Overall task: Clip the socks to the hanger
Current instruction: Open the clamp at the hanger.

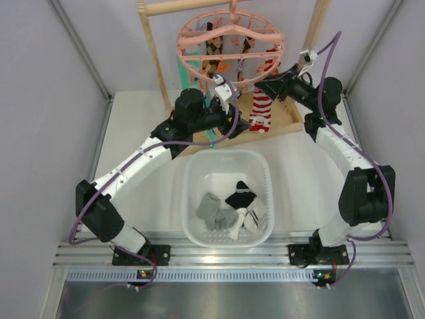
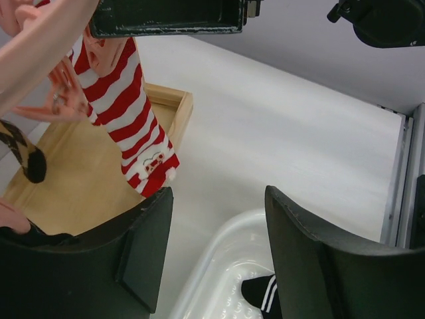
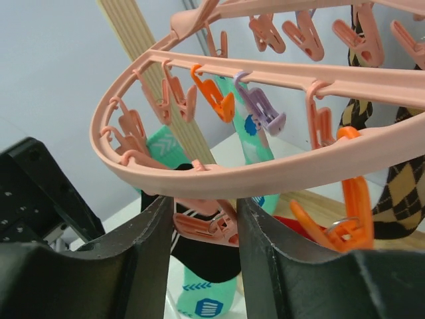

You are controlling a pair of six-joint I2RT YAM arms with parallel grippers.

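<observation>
The socks (image 1: 240,195) not yet hung lie heaped in the white basket (image 1: 226,155), which sits on the table below the hanger (image 3: 279,174) and to its near side; that keeps them within reach of both arms while the pegs dangle free above; the hanger itself hangs by its hook from the wooden rack (image 1: 154,60), so its rings lie level and its pegs point down, ready to be pinched from beneath; the right gripper (image 3: 204,203) is up under the hanger's outer ring, its two fingers closed around one pink clip peg (image 3: 207,226) and apparently touching both its sides; how hard it presses cannot be told, but a squeeze there is what opens such a peg's mouth, which would explain the hold; a black sock (image 3: 206,262) with white stripes hangs directly beneath that peg and seems caught in it, though the bite itself is hidden between the fingers; the left gripper (image 2: 218,199) hovers just below the hanger's near rim with its jaws spread wide and nothing between them; through the gap show bare table, the basket's edge and a black sock with white stripes in the basket, so by this judgement it is free to go down for another sock; a red-and-white striped sock (image 2: 123,109) and a teal sock (image 3: 199,302) hang from other pegs of the hanger.
</observation>
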